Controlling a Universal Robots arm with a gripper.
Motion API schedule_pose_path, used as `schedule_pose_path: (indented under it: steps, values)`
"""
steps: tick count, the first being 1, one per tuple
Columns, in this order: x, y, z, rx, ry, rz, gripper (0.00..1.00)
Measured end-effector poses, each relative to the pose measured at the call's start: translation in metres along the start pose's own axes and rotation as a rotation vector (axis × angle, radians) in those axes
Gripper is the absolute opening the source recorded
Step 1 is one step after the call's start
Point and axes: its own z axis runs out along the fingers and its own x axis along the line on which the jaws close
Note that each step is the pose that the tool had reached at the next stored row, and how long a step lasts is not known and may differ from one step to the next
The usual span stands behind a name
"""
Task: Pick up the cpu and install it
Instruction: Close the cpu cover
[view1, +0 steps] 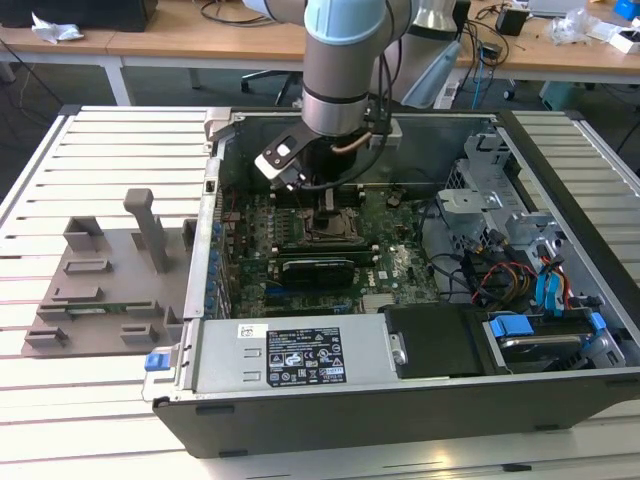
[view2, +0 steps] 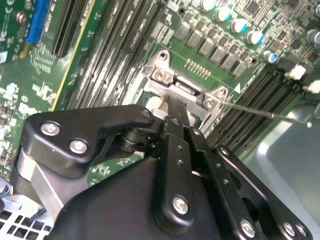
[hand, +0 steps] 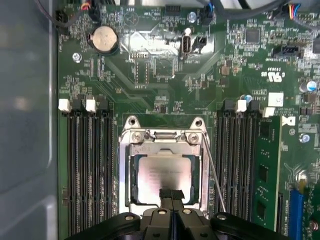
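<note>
The cpu (hand: 165, 172), a flat silver-grey square, lies level inside the metal socket frame (hand: 162, 135) on the green motherboard. My gripper (hand: 170, 194) is shut, its two black fingers pressed together, with the tips over the chip's near edge; I cannot tell whether they touch it. In the second wrist view the gripper (view2: 176, 107) points down at the same socket, and its body hides most of the chip. In the exterior view the gripper (view1: 328, 208) reaches down into the open computer case (view1: 400, 410) above the socket.
A thin socket lever rod (hand: 212, 170) stands beside the frame. Black memory slots (hand: 90, 165) flank the socket on both sides. A long black card (view1: 318, 268) lies just in front of the socket. A grey plastic tray with posts (view1: 100, 280) sits outside the case, at the exterior view's left.
</note>
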Motion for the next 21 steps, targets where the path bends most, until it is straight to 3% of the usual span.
schedule_pose_path:
  steps: [6,11,21]
  values:
    - [-0.0005,0.0161,-0.0036,0.0088,0.0014,0.0,0.11]
    - [-0.0008,0.0168,-0.0165,0.0093,0.0013,0.0,0.11]
    - [-0.0019,0.0154,-0.0736,0.0093,0.001,0.0,0.11]
